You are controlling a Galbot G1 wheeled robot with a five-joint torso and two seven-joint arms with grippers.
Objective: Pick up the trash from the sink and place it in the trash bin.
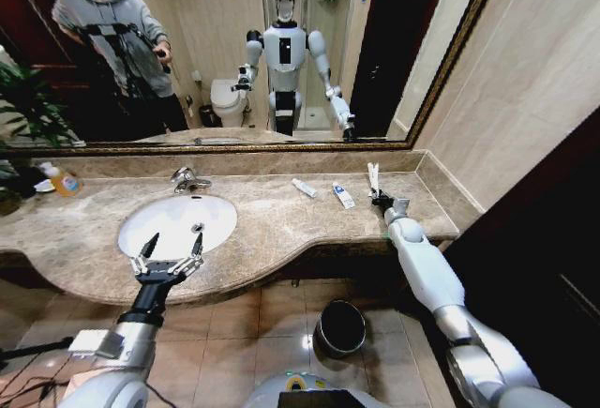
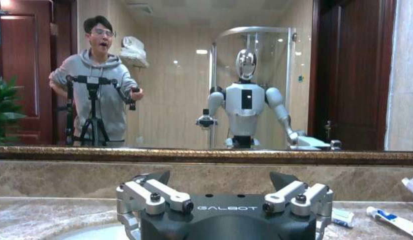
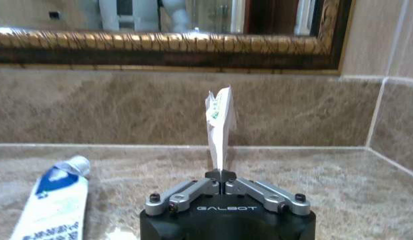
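I have the right gripper [image 1: 379, 198] at right-centre clenched on a flat white wrapper [image 3: 220, 125], left gripper [image 1: 172, 244] splayed over the sink [image 1: 141, 220]; carry to the trash bin [image 1: 340, 327] at lower centre looks next.

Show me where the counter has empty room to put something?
Bare marble lies between the sink and the small tube. It's crowded near the right gripper, shut on a wrapper, beside the second tube.

The white tube [image 3: 52, 206] runs off the right wrist view's lower edge; the wrapper [image 3: 218, 130] print is unreadable.
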